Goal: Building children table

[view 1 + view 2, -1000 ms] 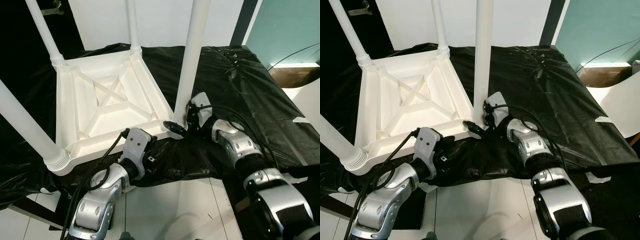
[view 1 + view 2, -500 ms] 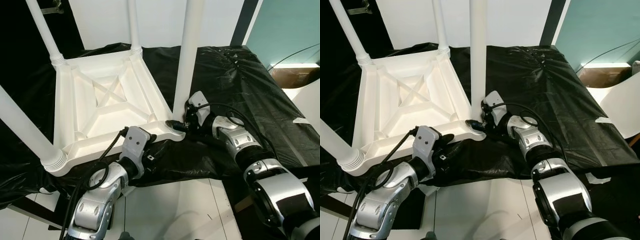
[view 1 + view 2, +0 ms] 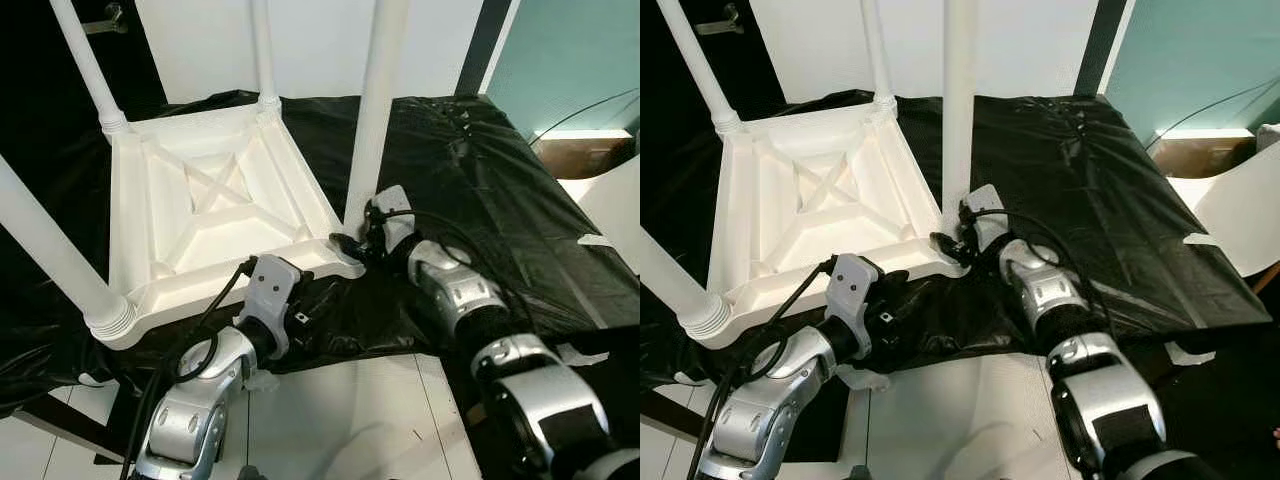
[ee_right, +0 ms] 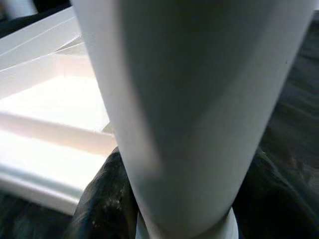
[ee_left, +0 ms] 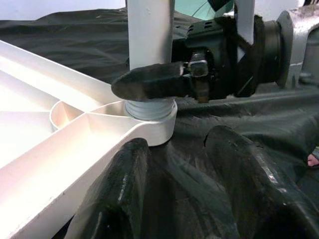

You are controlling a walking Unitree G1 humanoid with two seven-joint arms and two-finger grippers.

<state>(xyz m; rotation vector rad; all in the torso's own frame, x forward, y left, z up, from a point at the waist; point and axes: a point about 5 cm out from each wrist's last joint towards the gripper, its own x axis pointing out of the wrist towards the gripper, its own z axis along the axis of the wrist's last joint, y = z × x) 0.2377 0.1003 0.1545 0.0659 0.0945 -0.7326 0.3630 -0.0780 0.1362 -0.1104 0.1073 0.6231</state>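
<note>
A white children's table (image 3: 215, 200) lies upside down on a black plastic sheet, with its legs pointing up. My right gripper (image 3: 355, 243) is shut on the base of the near right leg (image 3: 375, 110), where it meets the corner socket (image 5: 149, 117). The right wrist view has that leg (image 4: 189, 99) wedged between the black fingers (image 4: 104, 199). My left gripper (image 5: 179, 142) is open, low over the sheet just in front of the same corner, and holds nothing.
Three more legs (image 3: 90, 60) stand at the other corners. The black sheet (image 3: 480, 170) stretches to the right and ends at a front edge above white floor tiles (image 3: 340, 420). A white curved object (image 3: 1240, 210) stands at the far right.
My right forearm has swung left and closer to the table corner while its gripper stays at the leg's base. The left arm has hardly moved.
</note>
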